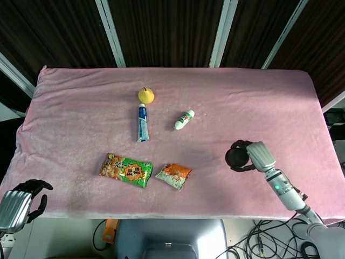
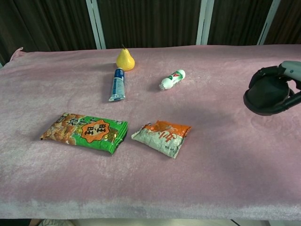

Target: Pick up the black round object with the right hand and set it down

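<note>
**Right hand holding the black object off the pink bench**

We see the bench covered in a pink cloth that fills most of both views, with dark panelled wall behind its far edge. Wide bare cloth lies along the far side and between the right hand and the group of goods in the middle.

Our right arm comes in from the near right corner in the head view, forearm angled up and inward. The right hand sits near the bench's right edge, its fingers curled around the black round object. In the chest view the object is tilted, its rounded dark side turned toward us, and it appears lifted clear of the cloth with a soft shadow below. It looks matte, plain and unmarked.

Our left hand is held above the near left corner of the bench, fingers bent inward with nothing in them.

Well apart from the object lie a green snack bag, an orange packet just beside it, a blue tube, a small white bottle lying on its side, and a yellow pear standing at the tube's far end.
</note>
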